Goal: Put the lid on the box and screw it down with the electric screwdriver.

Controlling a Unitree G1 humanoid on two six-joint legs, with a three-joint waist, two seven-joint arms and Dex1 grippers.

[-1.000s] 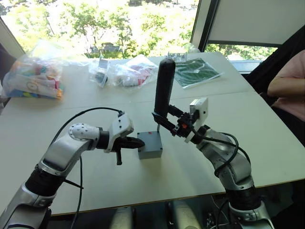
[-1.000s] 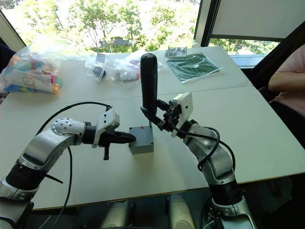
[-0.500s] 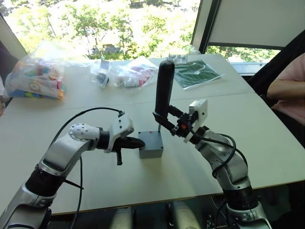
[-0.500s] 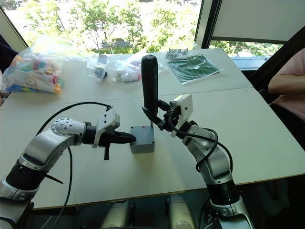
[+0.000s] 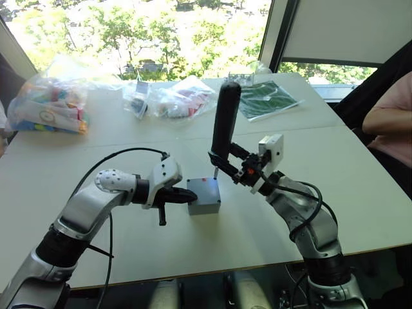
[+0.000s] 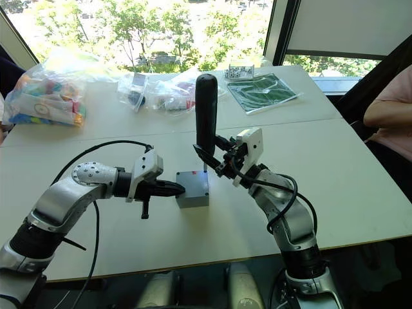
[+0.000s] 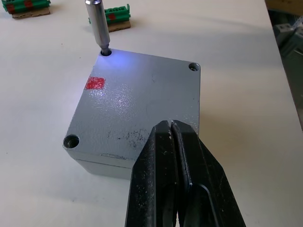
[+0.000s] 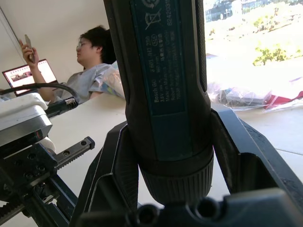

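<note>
The box [image 7: 132,118] is matte, speckled grey plastic, square, its lid [image 7: 142,94] on top with a red mark and recessed corner holes. The right gripper [image 6: 215,156] clamps the slim dark electric screwdriver [image 6: 206,112] upright, bit in the lid's far corner hole. The left gripper [image 7: 173,137], fingers pressed together and holding nothing, rests on the lid's near edge. Open white table [image 5: 360,180] surrounds the box.

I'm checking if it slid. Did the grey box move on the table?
No. The box sits at the same spot below the table seam as before; the whole view shifted only slightly.
</note>
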